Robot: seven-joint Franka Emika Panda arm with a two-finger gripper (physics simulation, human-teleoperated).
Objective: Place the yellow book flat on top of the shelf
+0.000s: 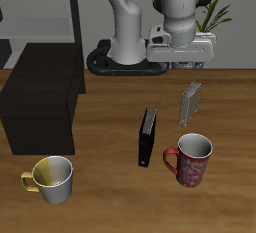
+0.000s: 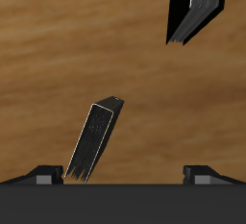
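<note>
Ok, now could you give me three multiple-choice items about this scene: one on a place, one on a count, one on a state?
1. Where is the yellow book?
A. On top of the black cabinet
B. Standing on the table, near the black book
C. Inside a mug

2. How many mugs are on the table?
A. One
B. Two
C. Three

3. How are the jaws?
A. Open, holding nothing
B. Shut on the yellow book
C. Shut on the black book

Answers:
1 B: the exterior view shows it standing on the wood, farther back than the black book.
2 B: there is a red mug and a yellow-and-white mug.
3 A: in the wrist view the fingertips are wide apart, above the book.
</note>
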